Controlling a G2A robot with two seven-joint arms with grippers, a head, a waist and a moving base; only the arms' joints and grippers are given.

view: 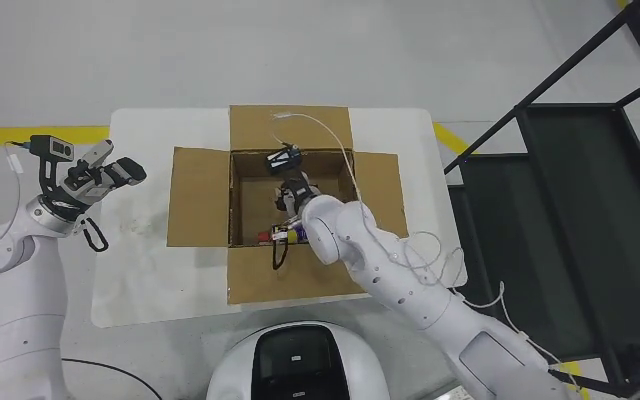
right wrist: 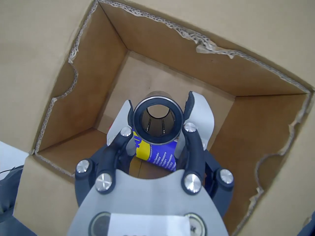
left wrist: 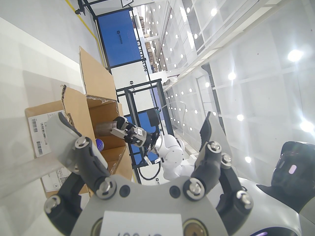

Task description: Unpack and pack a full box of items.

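A white bench carries an open-flapped brown cardboard box. Inside it, the right hand grips a hollow steel cylinder above a blue-yellow can. The left hand, spread wide, hovers at the bench's left edge.

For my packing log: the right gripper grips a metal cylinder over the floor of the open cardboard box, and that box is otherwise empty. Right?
Not empty. The right wrist view shows a blue and yellow can lying on the floor of the box. The rest holds: the right gripper grips the metal cylinder over that floor.
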